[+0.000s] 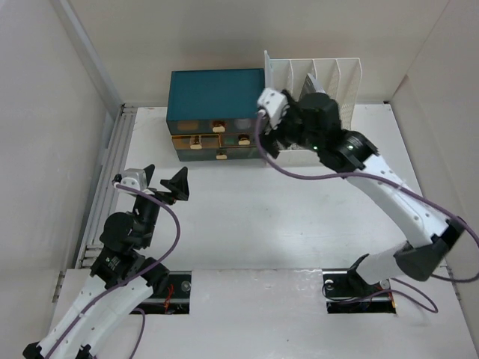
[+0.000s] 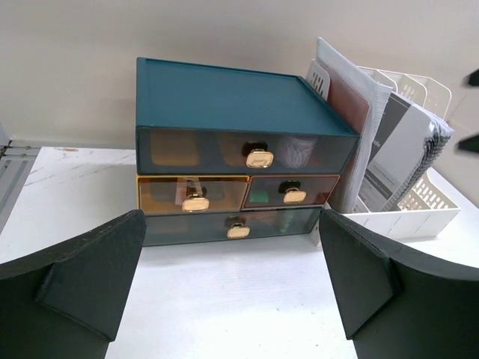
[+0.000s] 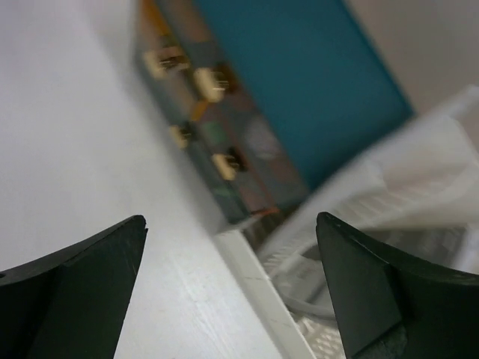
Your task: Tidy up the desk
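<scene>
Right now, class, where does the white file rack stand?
In the top view the white file rack stands at the far edge of the desk, right of centre, immediately right of the teal drawer box.

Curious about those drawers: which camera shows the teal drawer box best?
Left wrist view: the teal drawer box faces it, all four drawer fronts and gold knobs sharp. Top external shows mostly its lid; right wrist shows it tilted and blurred.
</scene>
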Robot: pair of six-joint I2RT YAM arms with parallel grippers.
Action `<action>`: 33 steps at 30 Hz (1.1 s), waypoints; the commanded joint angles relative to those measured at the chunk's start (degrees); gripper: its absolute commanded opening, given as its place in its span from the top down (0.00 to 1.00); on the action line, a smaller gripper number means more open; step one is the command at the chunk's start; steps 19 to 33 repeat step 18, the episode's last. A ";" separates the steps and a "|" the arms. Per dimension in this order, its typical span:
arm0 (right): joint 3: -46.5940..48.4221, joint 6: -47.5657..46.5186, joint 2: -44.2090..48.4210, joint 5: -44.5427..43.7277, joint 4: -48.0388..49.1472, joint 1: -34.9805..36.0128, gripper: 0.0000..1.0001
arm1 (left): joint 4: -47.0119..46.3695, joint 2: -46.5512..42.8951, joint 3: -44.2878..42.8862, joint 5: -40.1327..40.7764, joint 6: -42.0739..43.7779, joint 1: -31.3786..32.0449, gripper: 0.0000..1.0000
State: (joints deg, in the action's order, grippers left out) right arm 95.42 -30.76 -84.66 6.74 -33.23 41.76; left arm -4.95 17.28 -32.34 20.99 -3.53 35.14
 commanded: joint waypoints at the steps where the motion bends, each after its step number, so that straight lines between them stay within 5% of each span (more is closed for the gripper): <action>1: -4.52 8.35 8.43 -14.10 12.47 -3.95 0.00 | -4.89 1.61 0.26 -0.77 -1.12 -0.15 0.00; 5: -15.33 11.77 16.45 -31.23 24.86 -7.29 0.00 | -8.13 5.21 -0.35 -2.87 -3.33 -0.68 0.00; 9: -22.10 21.08 21.55 -35.04 27.61 -12.83 0.00 | -10.25 13.64 -4.74 -7.37 -3.94 -1.30 0.00; 18: -38.54 21.89 32.26 -28.03 33.94 -21.36 0.00 | -12.63 36.50 -14.60 -8.60 -1.04 -1.82 0.00; 33: -38.54 21.89 32.26 -28.03 33.94 -21.36 0.00 | -12.63 36.50 -14.60 -8.60 -1.04 -1.82 0.00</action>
